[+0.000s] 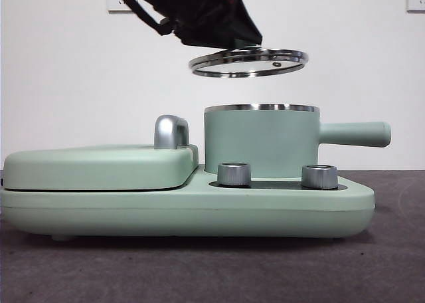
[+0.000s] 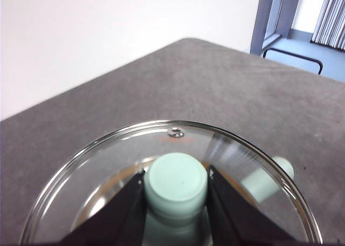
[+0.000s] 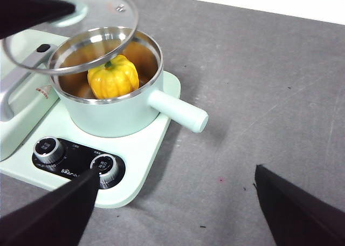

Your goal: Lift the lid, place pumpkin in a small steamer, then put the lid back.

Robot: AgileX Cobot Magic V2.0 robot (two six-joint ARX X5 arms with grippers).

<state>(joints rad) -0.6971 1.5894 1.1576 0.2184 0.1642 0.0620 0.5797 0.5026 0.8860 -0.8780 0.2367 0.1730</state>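
Mint-green from edge to edge, the appliance base [image 1: 186, 206] carries, going left to right in the front view, a flat griddle cover [image 1: 99, 167] with a steel handle [image 1: 170, 131], then the small steamer [image 1: 260, 140] behind two silver knobs [image 1: 234, 173], its long side handle [image 1: 355, 134] pointing right. The pumpkin [image 3: 113, 77] already sits inside the pot, stem up, so the step in hand looks like the last one — putting the lid back.

The lid [image 1: 248, 62] hangs in the air above the pot, clear of the steel rim, slightly tilted and set a little to the left of centre. The left gripper [image 2: 176, 188] has it: its two black jaws are closed tight against the mint knob [image 2: 176, 182] on either side. The right gripper [image 3: 178, 203] waits off to the side over bare dark table [image 3: 259, 84], jaws spread wide and holding nothing.

What the next move seems to call for is a small shift right, levelling the lid, then a straight descent until rim meets rim. Nothing stands between lid and pot — the pumpkin's stem is the only thing that might touch the glass, and it appears to sit below the rim.
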